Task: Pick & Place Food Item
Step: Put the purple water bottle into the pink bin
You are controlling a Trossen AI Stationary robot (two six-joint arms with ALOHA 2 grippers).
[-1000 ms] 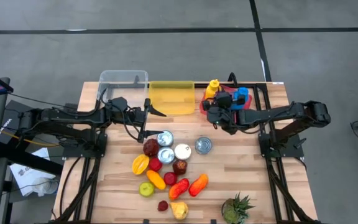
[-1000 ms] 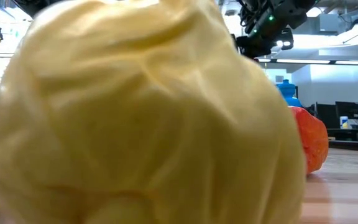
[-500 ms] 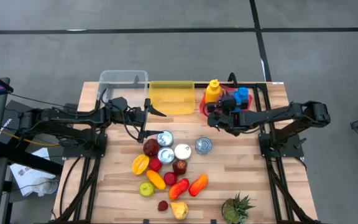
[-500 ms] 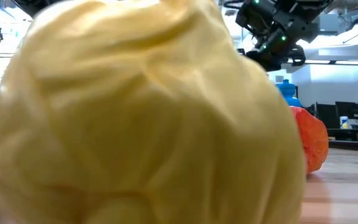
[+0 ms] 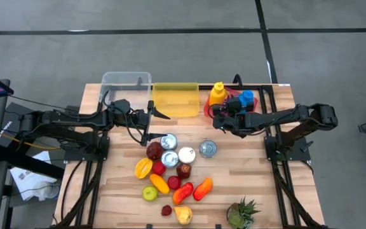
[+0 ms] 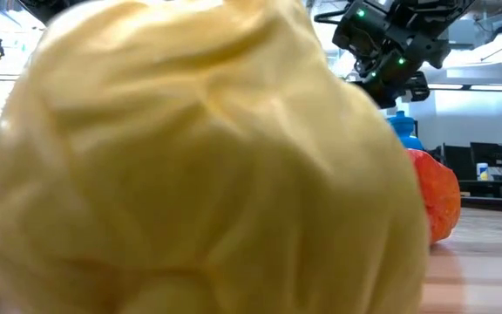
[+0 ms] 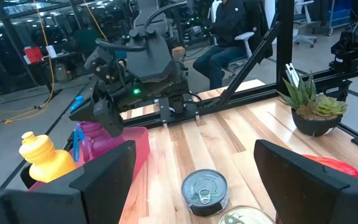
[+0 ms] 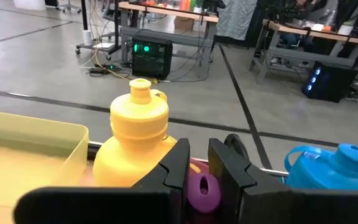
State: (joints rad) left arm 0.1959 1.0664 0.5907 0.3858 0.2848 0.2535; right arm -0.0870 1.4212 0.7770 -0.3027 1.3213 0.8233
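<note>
**Right arm over the red bin, purple bottle still in its grip**

Your right gripper [image 5: 218, 118] hovers at the near edge of the shallow red bin [image 5: 208, 109], its fingers pressed almost together with the top of a purple bottle between them. From the right wrist view you look straight past those fingers at the yellow squeeze bottle with a spout cap [image 8: 132, 140] and the blue capped bottle [image 8: 331, 165], both standing in that bin. I read this as the end of a placement, with the purple bottle not yet let go.

Your left gripper [image 5: 150, 121] waits with its jaws spread wide just in front of the translucent yellow bin [image 5: 175, 99], beside the clear plastic bin [image 5: 126, 81]; it holds nothing.

The food still to be moved lies in a cluster at the middle of the wooden table [image 5: 246, 172]: three round silver tins, the nearest to your right arm being the lone tin [image 5: 208, 149], with red, yellow and orange fruit pieces nearer the front edge.

For the next move, I would say you need to:
- let go of the purple bottle and swing the right arm back toward the cluster, clear of the bottles;
- keep the fingers open while descending;
- centre over one item that stands apart from its neighbours, such as that lone tin.
</note>
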